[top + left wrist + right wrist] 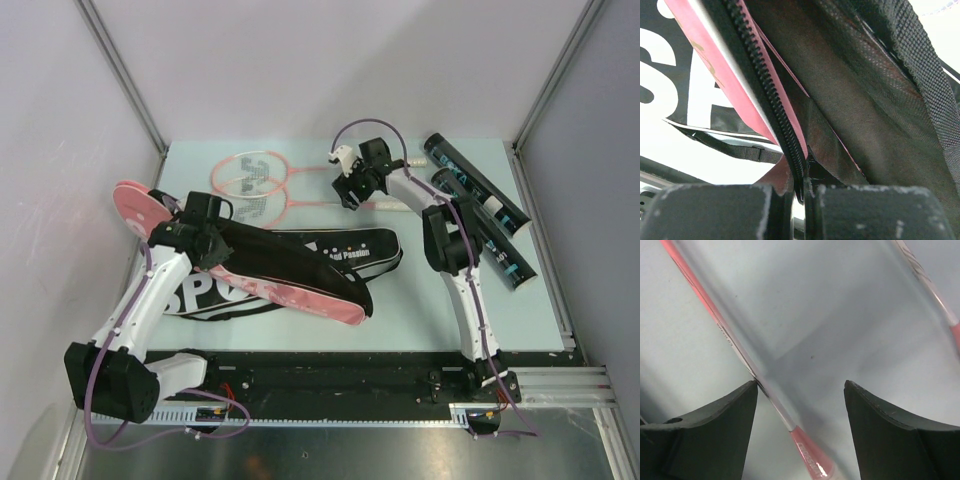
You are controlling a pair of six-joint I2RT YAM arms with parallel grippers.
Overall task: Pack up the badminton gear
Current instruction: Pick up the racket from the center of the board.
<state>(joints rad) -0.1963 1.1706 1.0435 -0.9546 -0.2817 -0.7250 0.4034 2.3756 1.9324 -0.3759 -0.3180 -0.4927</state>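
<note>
**Packing the badminton gear: bag held open, racket pick-up in hand.**
From left: the left gripper is clamped on the zipper edge of the racket bag, holding its flap up. The rackets lie side by side on the table behind the bag. The right gripper hovers with jaws apart astride one racket shaft. The tubes lie at far right. The next move probably calls for descending, closing on the shaft, then carrying it to the bag's mouth.

The top camera looks down from above and behind the arm bases over the whole table, the left wrist camera sits pressed close against the zipper of the bag, and the right wrist camera faces down, near a racket shaft on the tabletop, both spots also lying within the top view.
</note>
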